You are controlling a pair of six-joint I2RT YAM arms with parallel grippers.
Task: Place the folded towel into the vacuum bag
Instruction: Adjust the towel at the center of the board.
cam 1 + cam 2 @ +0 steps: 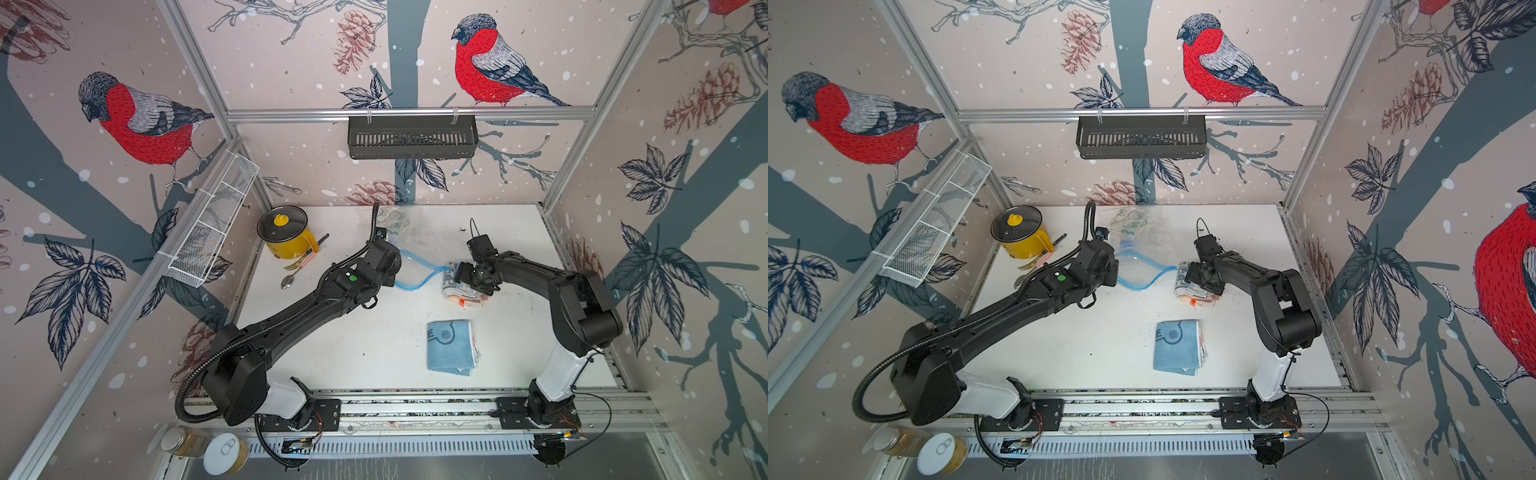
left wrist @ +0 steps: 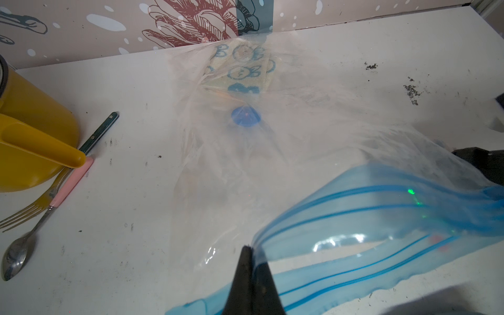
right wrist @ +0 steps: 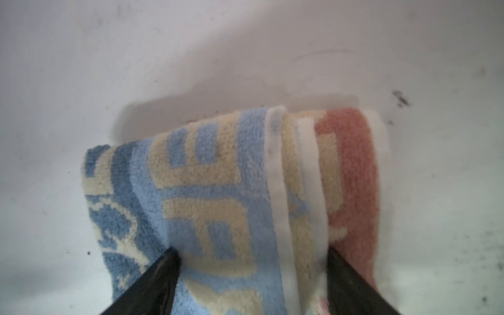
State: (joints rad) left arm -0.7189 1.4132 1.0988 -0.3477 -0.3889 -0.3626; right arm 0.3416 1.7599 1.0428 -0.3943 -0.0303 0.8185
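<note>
The vacuum bag [image 2: 272, 152] is thin, clear, glossy plastic, creased and crinkly, with a smooth blue zip strip [image 2: 368, 196]. The folded towel [image 3: 218, 191] is soft, looped terry cloth. The white tabletop [image 2: 122, 245] looks matt and scuffed. The spoon [image 2: 15, 259] is polished metal, and the yellow pot [image 2: 32, 109] is glossy.

On my white table [image 1: 374, 345] the yellow pot [image 1: 286, 237] with its glass lid has a dark-handled fork [image 1: 296, 262] and a pink-handled spoon [image 1: 287, 281] just beside its handle, a white mesh basket [image 1: 212, 224] on the wall near it, and a black slotted shelf [image 1: 411, 137] on the back rail well above it.
</note>
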